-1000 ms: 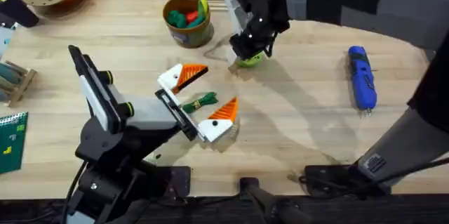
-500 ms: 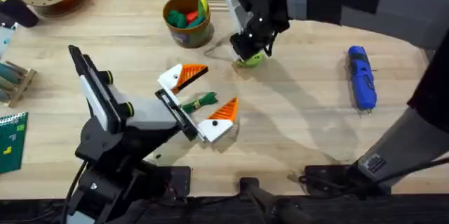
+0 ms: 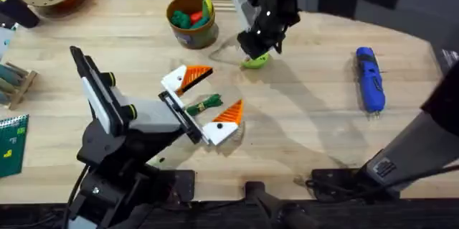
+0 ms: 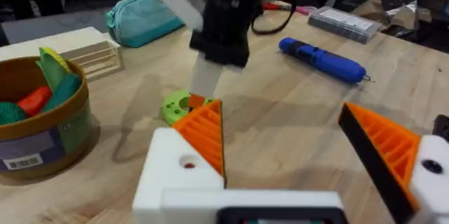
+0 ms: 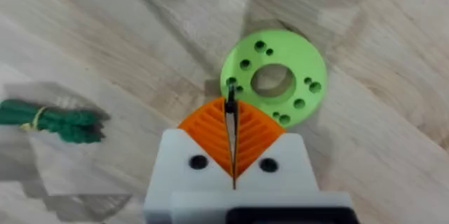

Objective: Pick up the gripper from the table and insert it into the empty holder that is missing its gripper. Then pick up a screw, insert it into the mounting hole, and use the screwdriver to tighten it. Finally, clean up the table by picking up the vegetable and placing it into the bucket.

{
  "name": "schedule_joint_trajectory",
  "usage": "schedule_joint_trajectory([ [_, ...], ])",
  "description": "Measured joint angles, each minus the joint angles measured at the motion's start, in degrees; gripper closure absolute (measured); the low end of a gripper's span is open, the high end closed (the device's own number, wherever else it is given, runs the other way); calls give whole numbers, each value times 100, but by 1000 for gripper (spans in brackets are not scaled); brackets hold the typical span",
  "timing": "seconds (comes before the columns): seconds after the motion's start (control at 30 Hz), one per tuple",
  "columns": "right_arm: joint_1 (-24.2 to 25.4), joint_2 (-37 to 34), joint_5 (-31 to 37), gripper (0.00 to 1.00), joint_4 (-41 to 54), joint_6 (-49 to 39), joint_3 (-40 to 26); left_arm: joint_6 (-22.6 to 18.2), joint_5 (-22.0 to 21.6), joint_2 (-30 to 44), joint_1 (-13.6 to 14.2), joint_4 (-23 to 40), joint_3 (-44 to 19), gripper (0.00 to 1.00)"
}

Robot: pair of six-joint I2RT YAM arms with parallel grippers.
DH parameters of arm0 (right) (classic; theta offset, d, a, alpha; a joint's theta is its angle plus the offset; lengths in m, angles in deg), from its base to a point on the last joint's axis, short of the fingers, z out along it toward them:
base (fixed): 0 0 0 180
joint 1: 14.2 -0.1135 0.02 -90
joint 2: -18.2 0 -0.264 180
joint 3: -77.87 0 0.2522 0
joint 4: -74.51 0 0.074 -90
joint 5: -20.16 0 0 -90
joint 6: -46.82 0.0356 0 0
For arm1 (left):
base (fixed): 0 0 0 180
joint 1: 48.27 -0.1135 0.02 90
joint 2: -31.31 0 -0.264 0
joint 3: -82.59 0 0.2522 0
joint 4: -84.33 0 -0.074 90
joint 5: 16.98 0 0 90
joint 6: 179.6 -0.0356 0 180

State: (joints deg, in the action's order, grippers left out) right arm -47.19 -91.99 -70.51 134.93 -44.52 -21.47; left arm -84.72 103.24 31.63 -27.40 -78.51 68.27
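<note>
Hovering right gripper [image 5: 231, 136] | pads pressed together on a thin dark screw; green disc [image 5: 275, 78] just beyond | left gripper [image 3: 204, 103] spread wide, empty; vegetable [image 3: 204, 104] between its fingers | bucket [image 3: 191, 21] at 11 o'clock from disc

Blue screwdriver [image 3: 370, 80], green vegetable [image 3: 204, 103]

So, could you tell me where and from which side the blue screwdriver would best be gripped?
Probably around the middle of its barrel, from straight above. The screwdriver lies flat on the table, lengthwise away from the arms' bases, its thin bit pointing back toward them. Fingers closing across the barrel would meet its narrow width, and nothing lies close beside it.
</note>
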Motion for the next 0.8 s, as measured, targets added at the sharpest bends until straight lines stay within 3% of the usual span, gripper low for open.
schedule_joint_trajectory([
  [0.27, 0, 645, 0, 993, 771, -132, -793, 0, 0, 0, 0, 0, 0, 14],
  [0.47, -59, 737, -59, 993, 1694, -362, -1538, -2, 0, 0, 0, 0, 0, 14],
  [0.53, -158, 736, -130, 993, 2027, -470, -1837, -7, 0, 0, 0, 0, 0, 14],
  [0.57, -352, 737, -337, 993, 2400, -563, -2293, -11, 0, -2, 0, 0, 0, 14],
  [0.8, -732, 737, -917, 993, 2719, -454, -2921, -11, 0, -1, 0, 0, 0, 14],
])
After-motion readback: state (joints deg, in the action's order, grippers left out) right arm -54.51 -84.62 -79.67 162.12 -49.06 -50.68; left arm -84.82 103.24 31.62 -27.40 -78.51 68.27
